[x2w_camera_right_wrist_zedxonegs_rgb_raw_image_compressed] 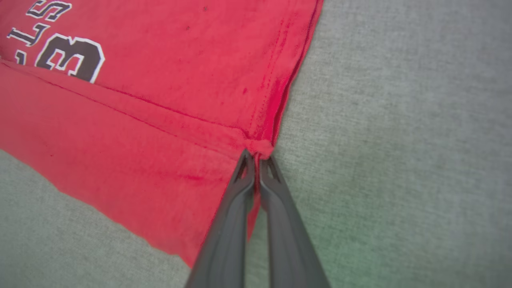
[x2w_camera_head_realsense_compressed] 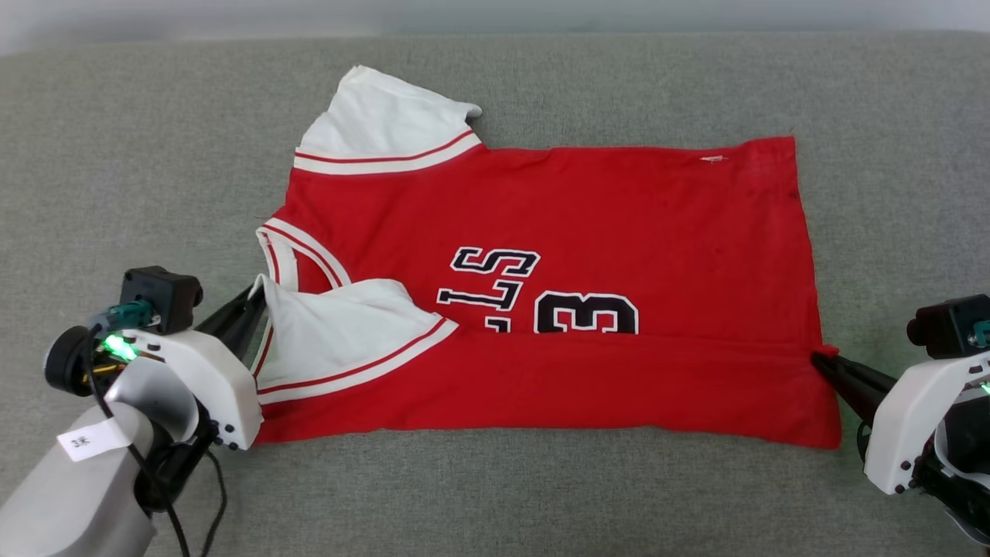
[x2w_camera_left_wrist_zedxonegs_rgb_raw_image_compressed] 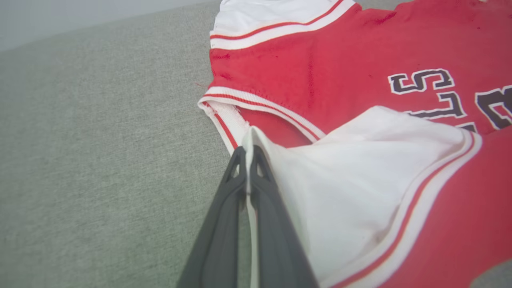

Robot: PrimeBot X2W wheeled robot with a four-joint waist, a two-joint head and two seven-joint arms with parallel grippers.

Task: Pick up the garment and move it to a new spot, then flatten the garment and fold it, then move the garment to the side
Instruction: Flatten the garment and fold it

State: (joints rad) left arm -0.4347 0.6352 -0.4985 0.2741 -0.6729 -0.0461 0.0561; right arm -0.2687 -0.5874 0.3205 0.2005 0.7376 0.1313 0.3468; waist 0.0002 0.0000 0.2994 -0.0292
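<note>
The garment (x2w_camera_head_realsense_compressed: 541, 224), a red jersey with white sleeves and a black print, lies flat on the grey cushion, collar to the left and hem to the right. Its near long edge is folded over the lower half of the print. My left gripper (x2w_camera_head_realsense_compressed: 259, 298) is shut on the tip of the near white sleeve (x2w_camera_left_wrist_zedxonegs_rgb_raw_image_compressed: 352, 180), which lies turned onto the red body; in the left wrist view the gripper (x2w_camera_left_wrist_zedxonegs_rgb_raw_image_compressed: 248, 150) pinches that white edge. My right gripper (x2w_camera_head_realsense_compressed: 818, 357) is shut on the folded hem corner (x2w_camera_right_wrist_zedxonegs_rgb_raw_image_compressed: 260, 148), the gripper (x2w_camera_right_wrist_zedxonegs_rgb_raw_image_compressed: 257, 158) biting a small red bunch of cloth.
Grey fabric surface (x2w_camera_head_realsense_compressed: 495, 495) runs all around the jersey, with wide bare strips in front and at both sides. Its far edge meets a pale wall (x2w_camera_head_realsense_compressed: 495, 15) at the top. The far white sleeve (x2w_camera_head_realsense_compressed: 379, 124) lies spread at the back left.
</note>
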